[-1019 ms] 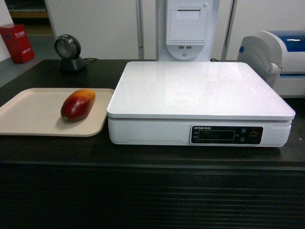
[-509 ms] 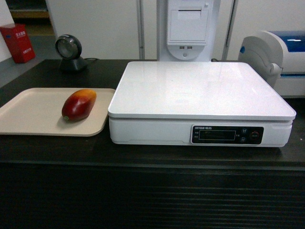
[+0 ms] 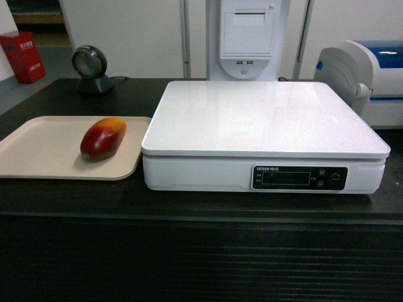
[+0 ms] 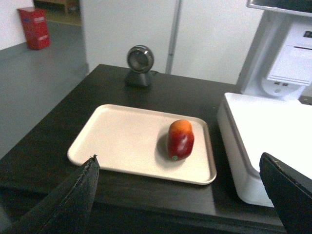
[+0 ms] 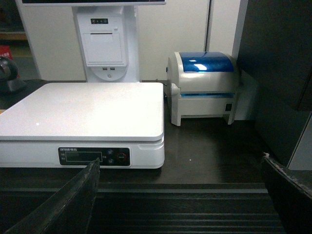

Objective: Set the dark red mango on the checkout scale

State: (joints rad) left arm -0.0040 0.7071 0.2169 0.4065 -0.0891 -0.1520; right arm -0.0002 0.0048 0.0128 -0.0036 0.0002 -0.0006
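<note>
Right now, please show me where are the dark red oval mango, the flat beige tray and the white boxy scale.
dark red oval mango (image 3: pixel 102 138), head view, middle of its glossy skin.
flat beige tray (image 3: pixel 38 148), head view, bare floor left of the fruit.
white boxy scale (image 3: pixel 264 116), head view, centre of its platform.

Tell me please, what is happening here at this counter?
Nothing is being handled yet. The dark red mango lies on a beige tray on the black checkout, just left of the white scale, whose platform has nothing on it. In the wrist views the left gripper and the right gripper are both open and hold nothing; the left one faces the mango from a distance.
</note>
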